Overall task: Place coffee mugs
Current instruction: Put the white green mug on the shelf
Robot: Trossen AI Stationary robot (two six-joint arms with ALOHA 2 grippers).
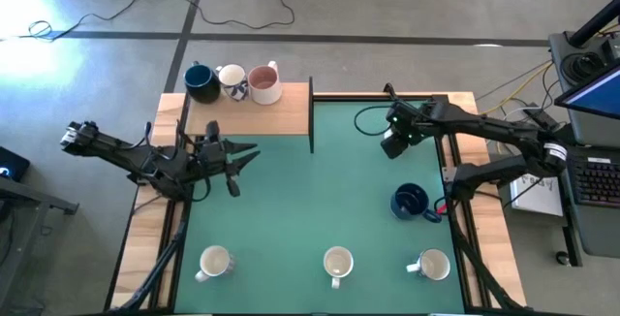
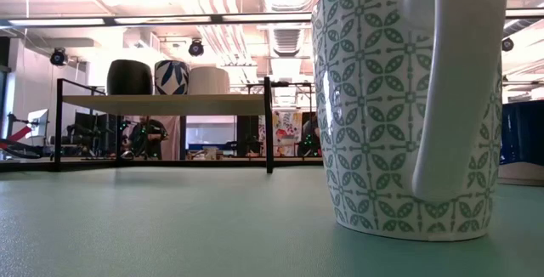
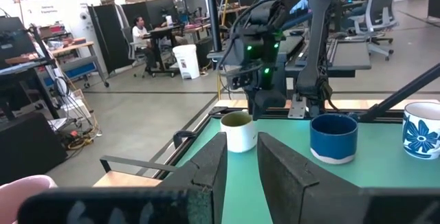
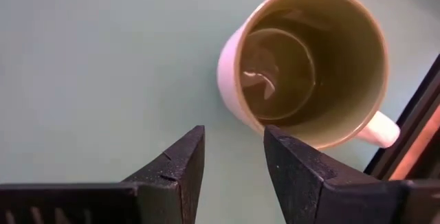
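Right gripper: fingers apart, grasping nothing; poised over the green mat near its far right corner, pointing down
Olive-green-inside mug: upright on the mat just beyond the right fingertips, apart from them; handle toward the mat's dark edge; in the left wrist view directly below the right arm's wrist
Left gripper: fingers parted by a narrow gap, nothing between them; held at the mat's left edge, beside the raised wooden shelf, aimed across the mat
Shelf mugs: dark blue mug, small patterned mug, pink-inside mug; in a row, close together
Mat, right side: second dark blue mug; upright, near the right rail
Mat, near edge: three white mugs in a spaced row: left, middle, right
Low view: green-leaf patterned mug close to the lens, upright
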